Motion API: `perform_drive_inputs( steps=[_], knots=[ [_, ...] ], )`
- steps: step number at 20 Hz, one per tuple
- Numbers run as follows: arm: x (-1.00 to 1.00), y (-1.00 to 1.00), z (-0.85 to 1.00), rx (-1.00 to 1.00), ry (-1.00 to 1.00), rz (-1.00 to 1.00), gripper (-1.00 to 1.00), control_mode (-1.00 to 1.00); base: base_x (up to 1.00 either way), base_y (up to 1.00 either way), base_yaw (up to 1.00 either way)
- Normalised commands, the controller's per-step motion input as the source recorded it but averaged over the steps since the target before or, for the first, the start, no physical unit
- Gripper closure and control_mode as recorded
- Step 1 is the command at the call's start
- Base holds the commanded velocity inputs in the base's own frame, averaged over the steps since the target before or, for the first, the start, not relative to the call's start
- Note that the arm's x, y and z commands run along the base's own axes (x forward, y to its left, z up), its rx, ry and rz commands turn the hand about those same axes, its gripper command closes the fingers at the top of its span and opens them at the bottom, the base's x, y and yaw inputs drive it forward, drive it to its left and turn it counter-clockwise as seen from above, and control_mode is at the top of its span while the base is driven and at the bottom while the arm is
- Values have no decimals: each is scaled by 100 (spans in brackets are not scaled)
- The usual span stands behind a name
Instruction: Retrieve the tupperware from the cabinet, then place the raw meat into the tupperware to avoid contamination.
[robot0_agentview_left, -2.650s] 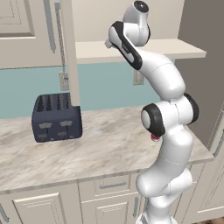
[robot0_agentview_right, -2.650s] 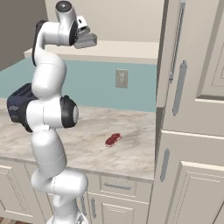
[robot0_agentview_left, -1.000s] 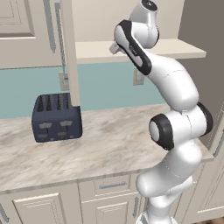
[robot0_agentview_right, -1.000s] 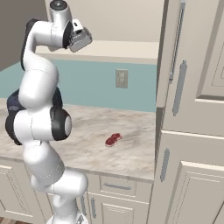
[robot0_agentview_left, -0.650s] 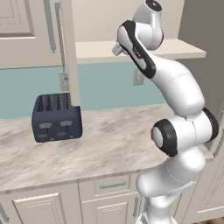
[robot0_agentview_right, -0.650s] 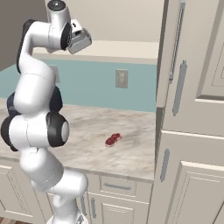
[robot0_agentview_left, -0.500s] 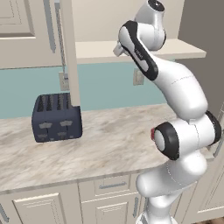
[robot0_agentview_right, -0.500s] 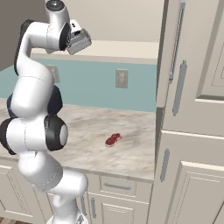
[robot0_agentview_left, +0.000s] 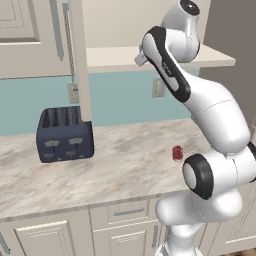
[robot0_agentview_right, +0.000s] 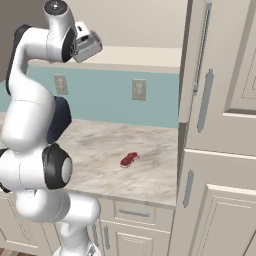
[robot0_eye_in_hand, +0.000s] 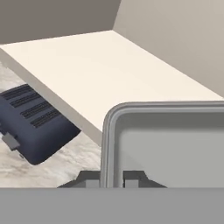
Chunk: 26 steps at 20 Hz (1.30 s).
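Two fingertips of the gripper (robot0_eye_in_hand: 111, 177) are seen clamped on the rim of the grey tupperware (robot0_eye_in_hand: 166, 144), held above the cabinet (robot0_agentview_left: 150, 56) shelf. Below, the dark blue toaster (robot0_agentview_left: 65, 134) stands on the marble counter (robot0_agentview_right: 105, 145), well apart from the raw meat (robot0_agentview_right: 129, 159).

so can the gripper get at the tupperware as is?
Probably yes, and it seems to be there already: the gripper has its fingertips either side of the tupperware rim at the shelf edge, cabinet door open.
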Motion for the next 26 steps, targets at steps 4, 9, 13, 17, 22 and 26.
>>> perform_drive_inputs(
  steps=[4,9,13,17,22,26],
  knots=[
    [-47,-5,4,0,-4,0,100,-100,0,0,0],
    [-52,-3,0,0,0,0,100,-100,0,0,0],
    [-55,0,1,1,4,0,100,-100,0,0,0],
    [-51,0,1,3,10,0,100,-100,0,0,0],
    [-50,0,0,6,14,1,100,-100,0,0,0],
    [-48,0,0,6,17,1,100,-100,0,0,0]
  ],
)
